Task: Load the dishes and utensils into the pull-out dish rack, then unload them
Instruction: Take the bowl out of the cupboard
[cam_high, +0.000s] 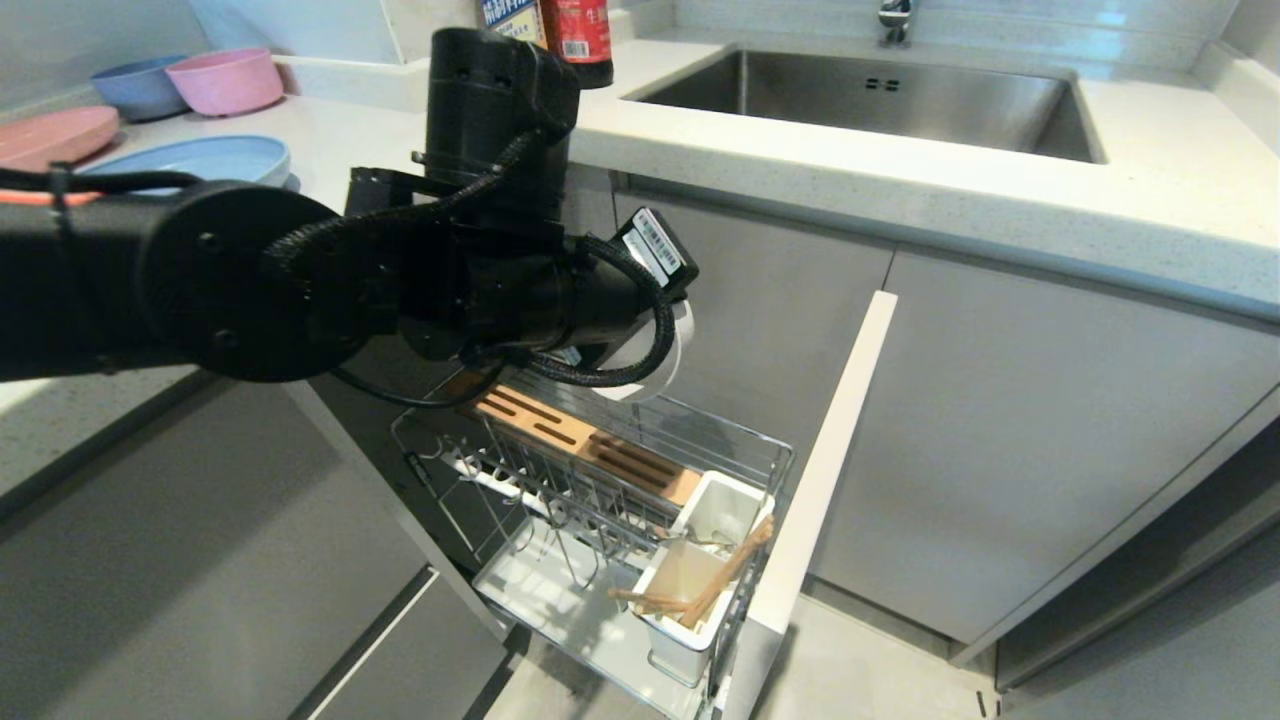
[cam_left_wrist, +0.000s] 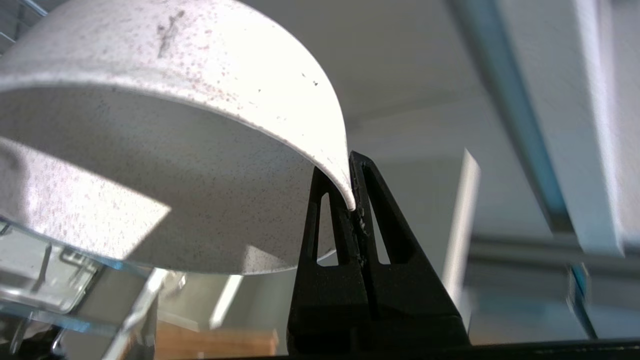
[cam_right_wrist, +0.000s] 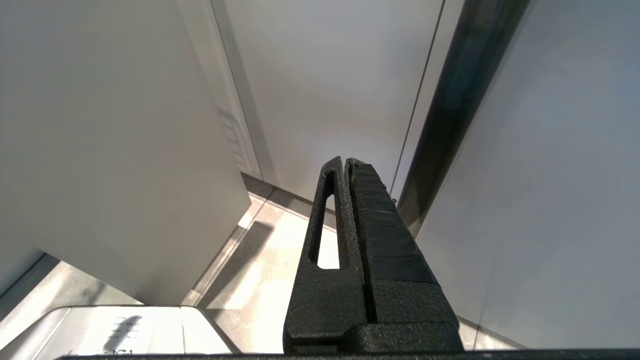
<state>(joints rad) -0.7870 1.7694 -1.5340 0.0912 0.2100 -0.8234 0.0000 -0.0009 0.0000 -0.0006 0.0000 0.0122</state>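
Pinching the rim of the speckled off-white bowl (cam_left_wrist: 165, 165) between its closed fingers, the left gripper (cam_left_wrist: 351, 200) holds the bowl tilted on edge in the air above the back of the pull-out dish rack (cam_high: 590, 500). In the head view the black left arm hides most of the bowl, only a white curve (cam_high: 655, 365) showing below the wrist, over the slotted wooden strip (cam_high: 585, 440). The rack stands drawn out of the cabinet, its pale front panel (cam_high: 830, 450) edge-on, its wire slots bare of dishes. At its front end the white utensil holder (cam_high: 700, 590) contains the wooden chopsticks (cam_high: 720, 580), leaning across it. On the counter to the left lie a light-blue plate (cam_high: 200, 158), a pink plate (cam_high: 55, 135) and two bowls, blue (cam_high: 135, 85) and pink (cam_high: 225, 80); the sink (cam_high: 880, 100) is to the right. The right gripper (cam_right_wrist: 347, 165) hangs low beside the cabinet doors, its fingers pressed together on nothing.
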